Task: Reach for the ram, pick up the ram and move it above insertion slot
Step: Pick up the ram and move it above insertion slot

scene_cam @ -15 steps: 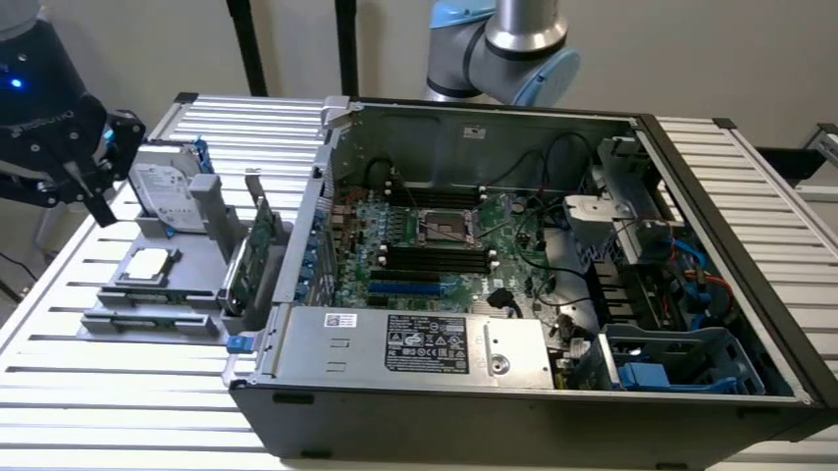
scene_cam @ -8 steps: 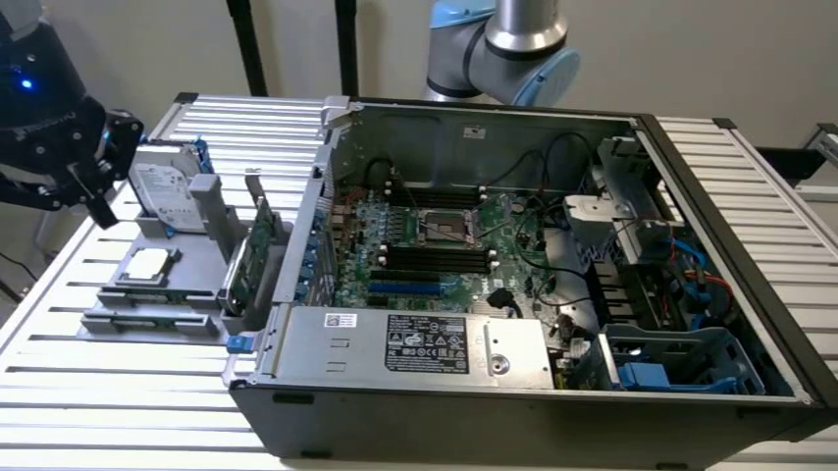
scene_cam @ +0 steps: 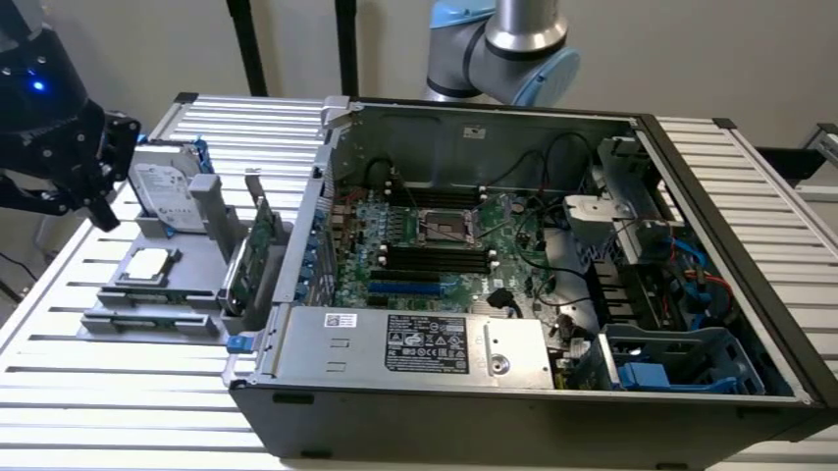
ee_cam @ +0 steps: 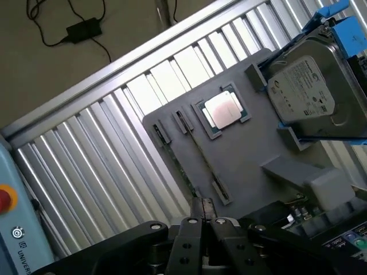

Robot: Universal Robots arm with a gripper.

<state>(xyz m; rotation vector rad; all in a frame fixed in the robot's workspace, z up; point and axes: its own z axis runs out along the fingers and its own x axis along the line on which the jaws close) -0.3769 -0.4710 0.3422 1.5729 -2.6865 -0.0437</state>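
gripper [ee_cam: 206, 222] hung over gray tray [ee_cam: 246, 166] — fingers [ee_cam: 191, 232] together, gripping nothing | ram [ee_cam: 178, 165] on edge in tray slot, near CPU [ee_cam: 223, 110] | tray on tabletop [ee_cam: 103, 149] beside open case [scene_cam: 733, 294]

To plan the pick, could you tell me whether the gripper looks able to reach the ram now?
Probably yes: the ram stands on edge in the grey holder with nothing over it, the processor and hard drive sit apart, and the gripper hovers close with no obstacle between.

Thin green ram [ee_cam: 176, 165] edge-up in gray fixture [ee_cam: 246, 154]
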